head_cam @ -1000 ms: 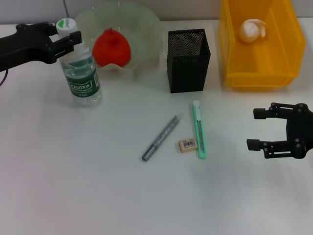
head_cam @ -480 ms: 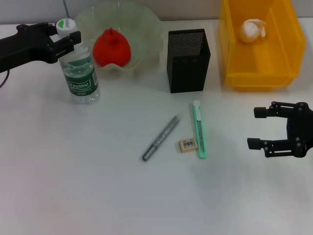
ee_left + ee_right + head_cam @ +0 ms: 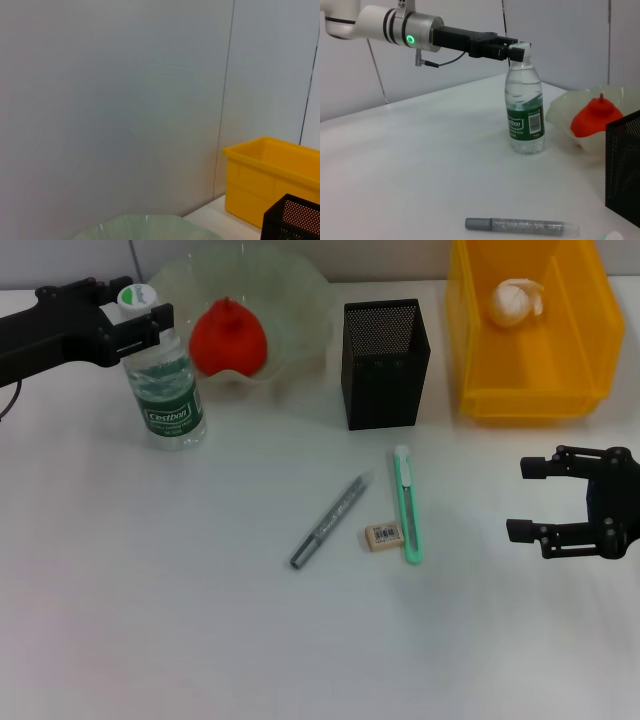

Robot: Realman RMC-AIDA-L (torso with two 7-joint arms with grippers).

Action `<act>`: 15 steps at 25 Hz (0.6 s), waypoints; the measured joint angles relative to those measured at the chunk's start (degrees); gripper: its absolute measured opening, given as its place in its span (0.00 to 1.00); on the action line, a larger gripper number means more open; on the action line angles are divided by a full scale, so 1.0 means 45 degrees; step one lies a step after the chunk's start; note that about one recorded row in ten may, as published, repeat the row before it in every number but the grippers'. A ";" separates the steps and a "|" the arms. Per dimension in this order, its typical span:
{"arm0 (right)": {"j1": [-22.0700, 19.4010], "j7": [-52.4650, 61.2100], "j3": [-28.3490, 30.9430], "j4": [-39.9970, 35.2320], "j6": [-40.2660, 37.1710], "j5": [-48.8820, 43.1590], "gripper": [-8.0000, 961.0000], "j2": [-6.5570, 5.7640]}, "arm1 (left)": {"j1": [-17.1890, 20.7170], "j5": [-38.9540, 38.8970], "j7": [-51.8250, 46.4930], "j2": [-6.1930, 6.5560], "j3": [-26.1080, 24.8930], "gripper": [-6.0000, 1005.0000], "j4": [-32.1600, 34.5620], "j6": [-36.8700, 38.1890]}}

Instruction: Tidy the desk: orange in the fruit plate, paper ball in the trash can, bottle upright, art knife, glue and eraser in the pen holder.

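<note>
the left gripper (image 3: 140, 318) is opening around the cap of the bottle (image 3: 165, 380), which stands upright on the bench (image 3: 150, 590) just beside the fruit plate (image 3: 290, 330). the orange (image 3: 228, 335) sits in that plate. the right gripper (image 3: 535, 500) hangs released, well apart from the pen holder (image 3: 386, 362). in front of the pen holder lie the art knife (image 3: 408, 503), eraser (image 3: 384, 536) and glue (image 3: 328, 522). the paper ball (image 3: 515, 302) rests in the trash can (image 3: 590, 350).

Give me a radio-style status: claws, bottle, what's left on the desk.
Left claw opening around bottle cap, bottle upright. Right claw open, idle. Art knife, glue, eraser lie outside pen holder.
</note>
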 joint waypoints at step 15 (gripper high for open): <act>0.0018 -0.0006 0.0001 0.0035 0.0067 0.0065 0.80 -0.0030 | 0.0376 -0.3048 -0.1120 0.0803 -0.0567 0.79 0.0326 0.4977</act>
